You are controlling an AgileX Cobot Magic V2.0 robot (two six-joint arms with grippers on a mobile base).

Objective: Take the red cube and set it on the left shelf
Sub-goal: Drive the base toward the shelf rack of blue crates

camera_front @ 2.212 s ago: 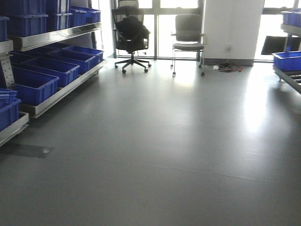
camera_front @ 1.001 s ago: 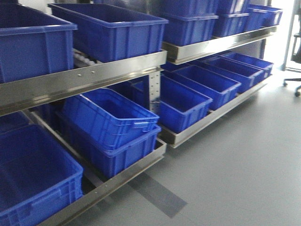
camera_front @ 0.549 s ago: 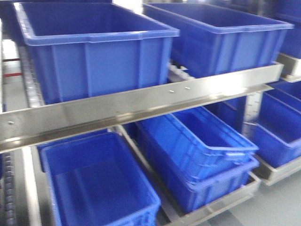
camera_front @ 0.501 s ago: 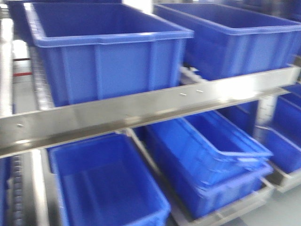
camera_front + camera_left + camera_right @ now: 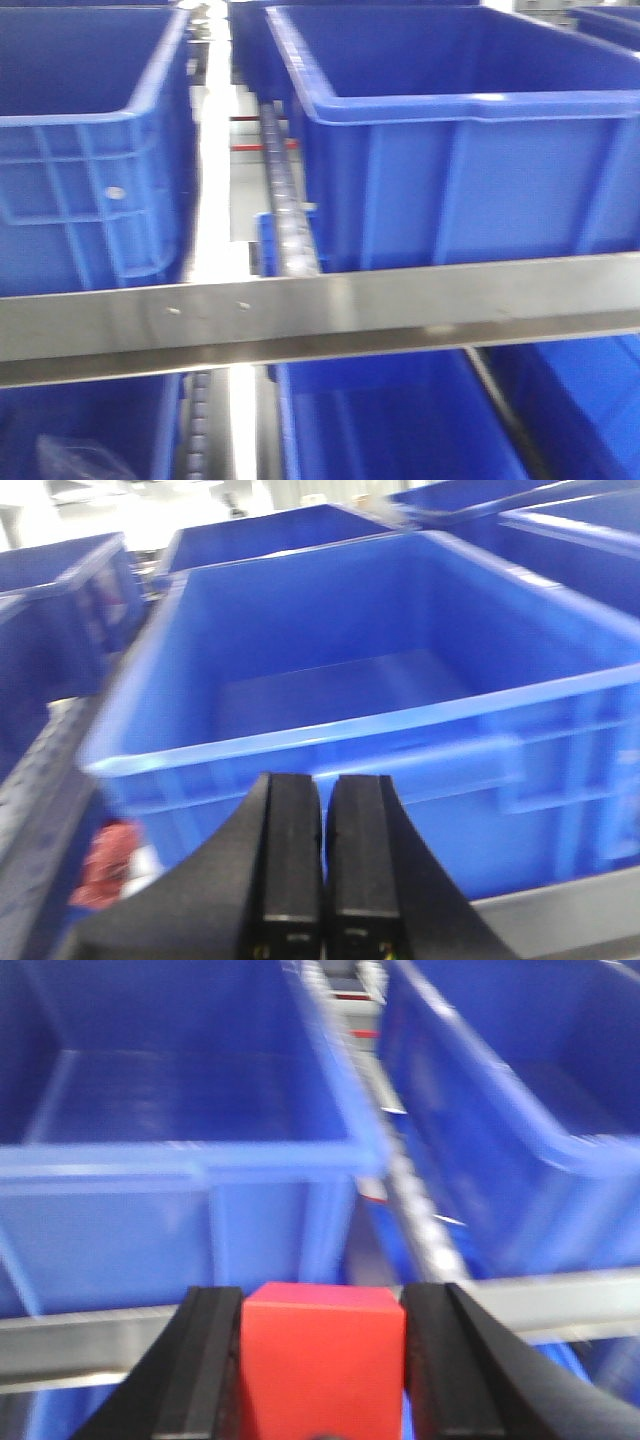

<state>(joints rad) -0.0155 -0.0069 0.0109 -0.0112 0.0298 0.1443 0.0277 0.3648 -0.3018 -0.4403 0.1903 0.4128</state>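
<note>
Cube location: I see the small red plastic cube (image 5: 322, 1360) gripped squarely between the black fingers of the right hand (image 5: 322, 1365), low and central in the right wrist view.
Right hand state: clenched on the cube, one pad flat against each side face.
Left hand state: the left hand (image 5: 322, 865) is pinched together on nothing, its two black fingers nearly touching.
Key relation: the left shelf (image 5: 320, 310), a brushed-steel rack, lies straight ahead of the carrying hand; its front rail crosses just beyond the cube, with a large dark-blue plastic crate (image 5: 180, 1150) directly behind that rail.
Nearer arm: the right, in my judgement, since it already carries the load.
Surroundings: a second blue crate (image 5: 500, 1110) sits to the right, a white roller track (image 5: 410, 1190) between them.
Obstruction: the rail and near crate wall must be cleared.
Uncertain: a reddish blur (image 5: 105, 865) beside the left crate; possibly a label.
</note>
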